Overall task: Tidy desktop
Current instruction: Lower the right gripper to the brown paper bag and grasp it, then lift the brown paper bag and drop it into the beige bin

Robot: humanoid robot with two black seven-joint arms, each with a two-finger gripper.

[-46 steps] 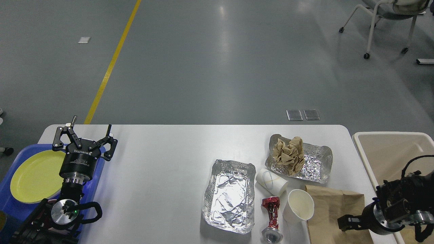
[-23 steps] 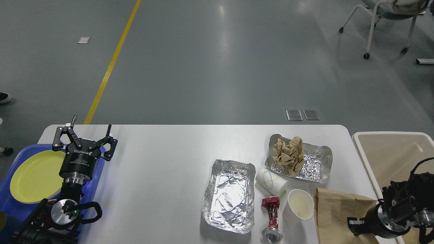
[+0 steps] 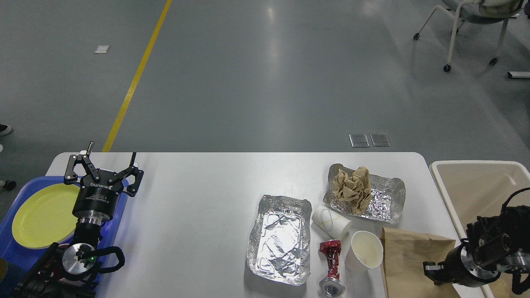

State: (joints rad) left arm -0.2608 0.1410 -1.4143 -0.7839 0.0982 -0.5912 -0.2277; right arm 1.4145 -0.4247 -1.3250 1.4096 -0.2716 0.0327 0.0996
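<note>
The white desktop [image 3: 198,198] carries litter on its right half: an empty foil tray [image 3: 279,240], a second foil tray [image 3: 387,200] holding crumpled brown paper [image 3: 352,188], a paper cup lying on its side [image 3: 331,221], another paper cup [image 3: 366,252], a crushed red can [image 3: 331,265] and a flat brown paper bag [image 3: 408,256]. My right gripper [image 3: 428,271] is low at the front right and grips the bag's right part; its fingers look dark and small. My left gripper [image 3: 104,160] is open and empty above the desktop's left edge.
A blue tray [image 3: 12,256] with a yellow plate [image 3: 41,215] stands at the left edge. A big cream bin [image 3: 476,182] stands just right of the desktop. A wheeled chair [image 3: 472,25] is far back on the grey floor.
My right gripper has moved to the right and the brown paper bag has slid right with it, away from the cups, then eased slightly back left. The left arm has not moved.
</note>
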